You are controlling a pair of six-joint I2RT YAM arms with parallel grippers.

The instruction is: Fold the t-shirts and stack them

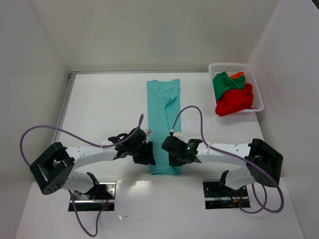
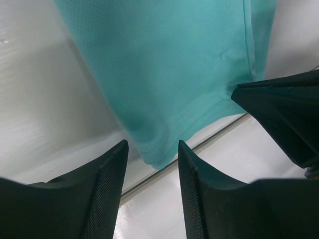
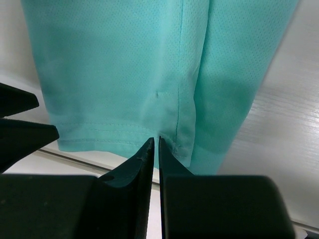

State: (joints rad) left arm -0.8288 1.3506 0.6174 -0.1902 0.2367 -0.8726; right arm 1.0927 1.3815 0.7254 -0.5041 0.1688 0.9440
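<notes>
A teal t-shirt (image 1: 163, 114) lies in a long narrow strip down the middle of the white table, its hem toward the arms. My left gripper (image 1: 148, 154) is at the hem's left corner. In the left wrist view its fingers (image 2: 152, 144) stand open, with that corner of the teal shirt (image 2: 164, 74) just ahead of the gap and untouched. My right gripper (image 1: 172, 152) is at the hem's right side. In the right wrist view its jaws (image 3: 153, 139) are pressed almost together on the hem edge of the teal shirt (image 3: 114, 64).
A white lattice basket (image 1: 234, 67) at the back right holds a dark green shirt (image 1: 224, 84), a red shirt (image 1: 234, 102) and a bit of orange cloth (image 1: 238, 75). White walls close in the table. The table's near edge runs just under the hem.
</notes>
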